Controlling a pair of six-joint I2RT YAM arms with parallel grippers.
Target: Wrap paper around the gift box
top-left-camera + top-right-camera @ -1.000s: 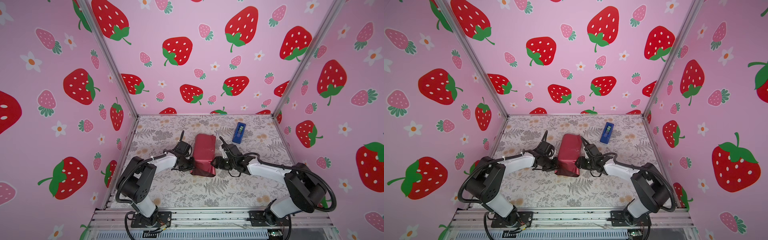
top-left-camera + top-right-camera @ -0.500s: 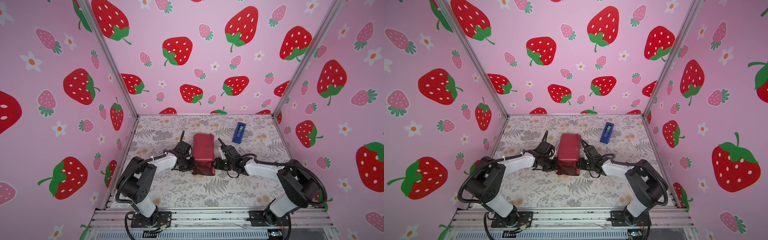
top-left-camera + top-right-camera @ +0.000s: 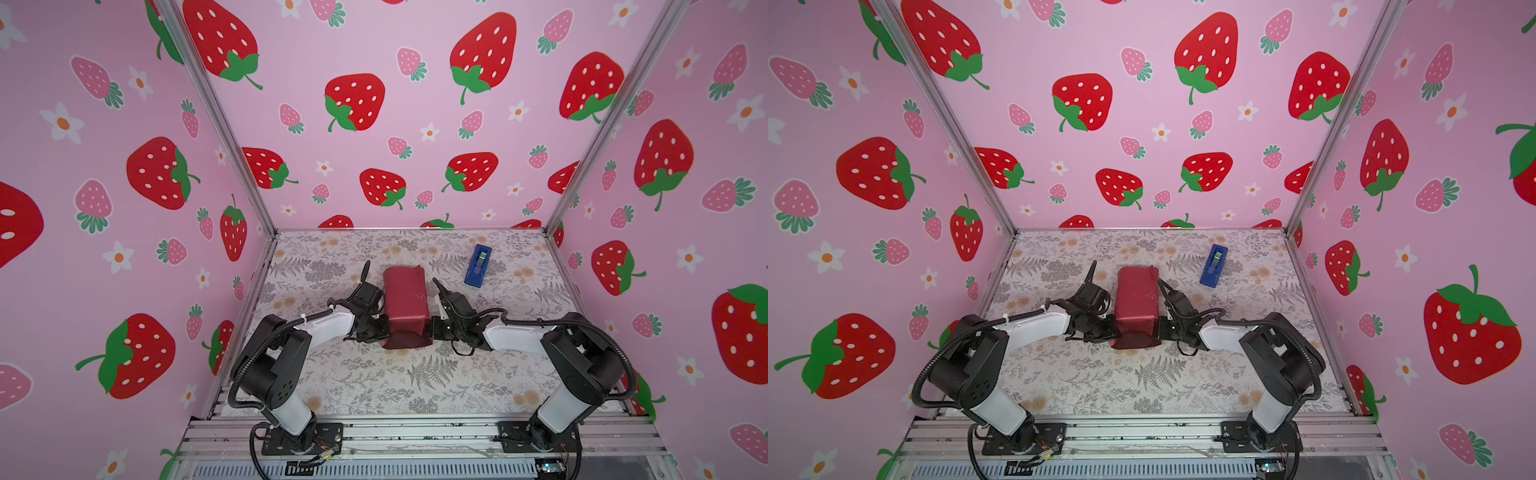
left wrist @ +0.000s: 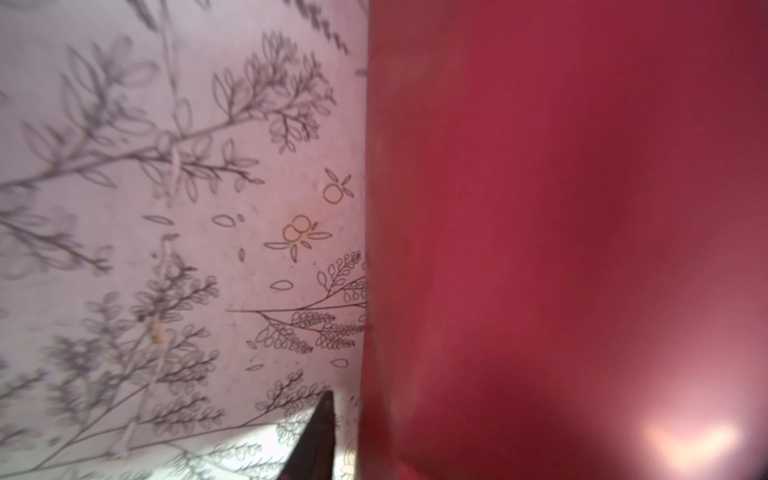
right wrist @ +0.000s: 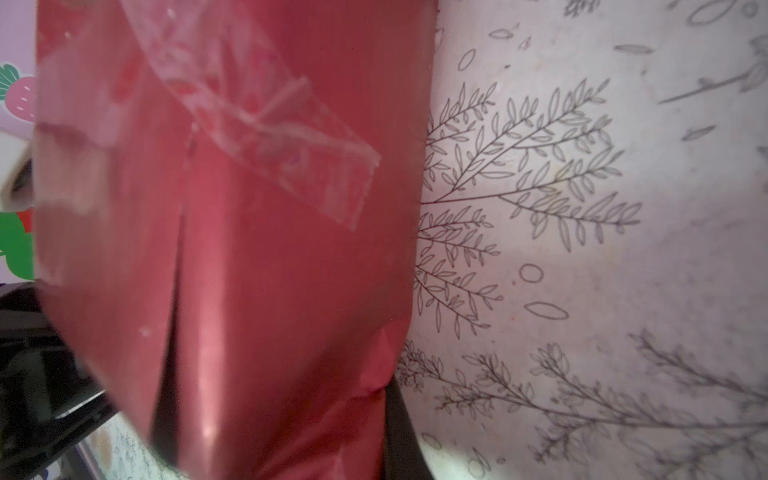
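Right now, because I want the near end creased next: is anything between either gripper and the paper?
Nothing visible does. In both top views the left gripper and the right gripper sit close against the two sides of the paper, near its front end. The blue tape dispenser lies apart, toward the back right.

Robot test booth, strawberry-print walls point(image 3: 374, 104)

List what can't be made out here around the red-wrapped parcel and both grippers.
- The gift box: all views, fully covered by the crimson wrapping paper.
- The left gripper: tips hidden against the paper in both top views; left wrist view cuts off all but one dark finger; open or shut unclear.
- The right gripper: shut; paper hides whether it grips anything.
- The blue plastic tape dispenser: too small for detail.
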